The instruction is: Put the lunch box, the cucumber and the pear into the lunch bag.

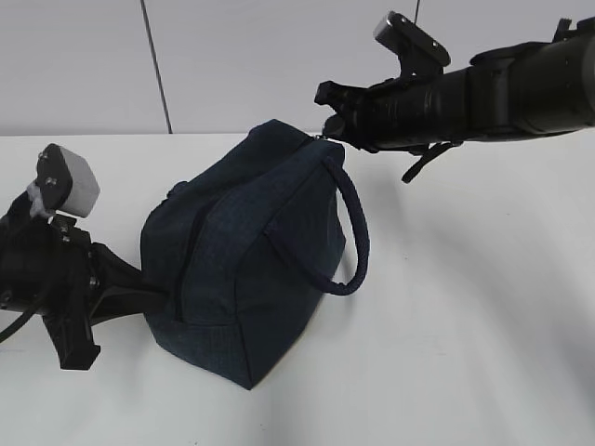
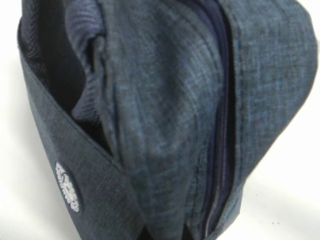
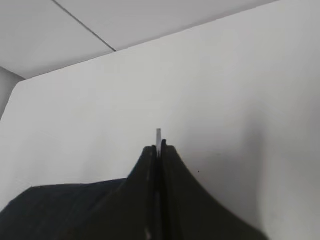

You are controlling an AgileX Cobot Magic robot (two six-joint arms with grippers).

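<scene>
From the outside camera, the lunch bag (image 1: 246,265) sits in the middle of the white table (image 1: 465,325). It leans over, with its top pointing to about 1 o'clock. The padded handle (image 1: 358,237) hangs down its right side. The right gripper (image 1: 333,121) comes in from 3 o'clock and meets the bag at its top corner, where the zipper ends. The left gripper (image 1: 160,299) sits at 8 o'clock, pressed against the bottom left of the bag. Its tips are hidden by the cloth, but it is shut. The lunch box, cucumber and pear are not in sight, so they may be inside the bag already.

The left wrist camera sees mostly bag. The zipper line (image 2: 220,130) runs from 12 o'clock down to 6 o'clock and looks closed along the part that shows. A small white logo (image 2: 67,186) sits at 8 o'clock.

The right wrist camera shows the two fingers squeezed tight together on a thin silver bit (image 3: 158,136), likely the zipper pull. The bag is a dark shape at 7 o'clock.

The step looks like working the zipper. To do it well, the right arm should pull straight along the zipper line, slowly, while the left arm keeps the bag from sliding. The pinch must stay firm or the tiny pull may slip out.
</scene>
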